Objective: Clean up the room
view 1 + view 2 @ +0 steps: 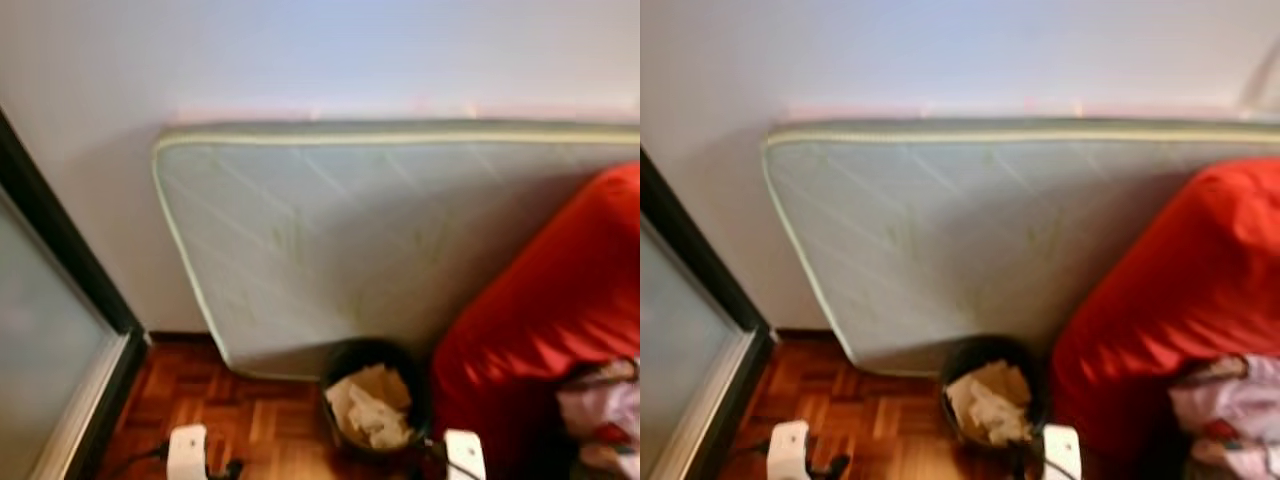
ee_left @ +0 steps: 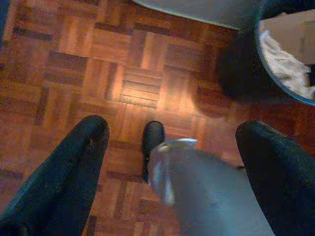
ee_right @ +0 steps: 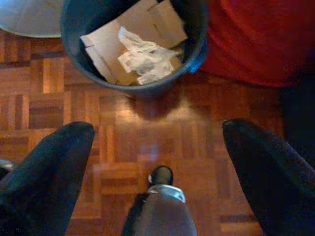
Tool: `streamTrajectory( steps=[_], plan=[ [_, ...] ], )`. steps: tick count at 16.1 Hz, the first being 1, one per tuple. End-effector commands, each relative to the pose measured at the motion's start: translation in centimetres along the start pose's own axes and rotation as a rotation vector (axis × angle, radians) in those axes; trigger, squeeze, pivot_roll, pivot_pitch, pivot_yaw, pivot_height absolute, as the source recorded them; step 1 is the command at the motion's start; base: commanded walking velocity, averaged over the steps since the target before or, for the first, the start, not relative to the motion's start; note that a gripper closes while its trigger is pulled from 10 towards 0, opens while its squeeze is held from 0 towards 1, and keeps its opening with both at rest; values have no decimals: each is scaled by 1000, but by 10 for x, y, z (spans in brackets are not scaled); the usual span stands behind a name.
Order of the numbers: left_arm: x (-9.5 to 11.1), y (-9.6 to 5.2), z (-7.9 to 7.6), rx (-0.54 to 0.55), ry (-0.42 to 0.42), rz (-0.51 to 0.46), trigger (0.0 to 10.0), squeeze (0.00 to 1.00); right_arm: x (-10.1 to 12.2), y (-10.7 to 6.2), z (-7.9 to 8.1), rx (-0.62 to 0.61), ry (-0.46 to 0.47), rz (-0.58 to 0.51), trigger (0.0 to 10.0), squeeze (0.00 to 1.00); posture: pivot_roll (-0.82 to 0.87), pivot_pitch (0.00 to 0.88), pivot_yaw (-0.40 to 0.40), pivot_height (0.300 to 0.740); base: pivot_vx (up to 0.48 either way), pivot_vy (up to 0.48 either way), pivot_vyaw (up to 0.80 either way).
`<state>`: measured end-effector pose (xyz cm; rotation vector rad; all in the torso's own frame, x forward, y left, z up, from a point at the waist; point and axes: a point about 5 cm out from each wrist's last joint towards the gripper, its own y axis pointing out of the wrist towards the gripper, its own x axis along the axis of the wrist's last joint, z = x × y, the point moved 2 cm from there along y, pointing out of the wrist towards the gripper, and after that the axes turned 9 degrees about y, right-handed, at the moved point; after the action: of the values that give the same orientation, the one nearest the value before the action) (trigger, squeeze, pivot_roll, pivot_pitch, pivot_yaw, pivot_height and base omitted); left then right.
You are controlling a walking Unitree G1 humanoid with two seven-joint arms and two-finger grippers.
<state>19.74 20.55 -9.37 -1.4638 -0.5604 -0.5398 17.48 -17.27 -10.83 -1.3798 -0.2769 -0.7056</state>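
I'm looking at a dark round waste bin (image 1: 375, 398) stuffed with crumpled brown paper and cardboard (image 3: 134, 49), standing on the wooden parquet floor (image 1: 240, 420) right against a pale quilted mattress (image 1: 380, 240) leaned on the white wall (image 1: 300, 55), with a red fabric-covered cushion (image 1: 550, 320) just beside it. My left gripper (image 2: 170, 147) and right gripper (image 3: 157, 147) hang low over the floor, both spread wide and holding nothing.
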Motion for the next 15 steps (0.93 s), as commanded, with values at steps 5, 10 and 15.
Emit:
streamTrajectory(
  steps=[5, 10, 15],
  plan=[
    [2, 0, 3, 9, 3, 0, 10000, 0, 4, -7, -32, -28, 3, -14, 10000, 0, 39, 0, -35, 740, -59, 0, 0],
    [4, 1, 2, 11, -5, -4, 10000, 0, 0, -7, -31, -31, 5, 2, 10000, 0, 38, 0, -39, 740, 0, 0, 0],
    [4, 1, 1, 9, -7, -8, 10000, 0, -1, 4, 21, 23, -16, 14, 10000, 0, 37, 0, -41, 740, 0, 0, -725]
  ],
)
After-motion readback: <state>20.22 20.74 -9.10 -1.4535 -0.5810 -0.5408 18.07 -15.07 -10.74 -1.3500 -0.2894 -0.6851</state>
